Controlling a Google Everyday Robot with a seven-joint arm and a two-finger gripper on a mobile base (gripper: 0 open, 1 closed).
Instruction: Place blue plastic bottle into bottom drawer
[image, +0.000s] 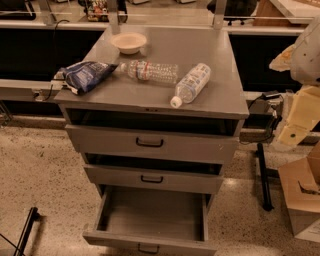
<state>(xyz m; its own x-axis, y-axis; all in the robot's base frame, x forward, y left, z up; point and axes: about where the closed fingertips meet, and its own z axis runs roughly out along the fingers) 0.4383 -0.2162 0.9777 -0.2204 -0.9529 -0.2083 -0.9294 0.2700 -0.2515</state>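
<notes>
- Blue-labelled clear plastic bottle (192, 84) lies sideways on the table (220, 102); likely light, slick, apt to roll; grasp across the label.
- Bottom drawer (150, 220) stands open, below the bottle.
- Claw (299, 112) is right of the bottle; its state I cannot tell.

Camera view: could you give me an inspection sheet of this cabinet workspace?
Surface: grey metal cabinet top, partly covered.
Job's things: clear plastic bottle with blue-and-white label lying on top; deep grey bottom drawer open, nothing seen inside.
Clutter: slim clear red-banded bottle, dark blue bag, white bowl.
Hand: pale hand at right edge, apart from bottle.
Cables: dark cable left of cabinet.
Surroundings: speckled floor, cardboard box.
</notes>
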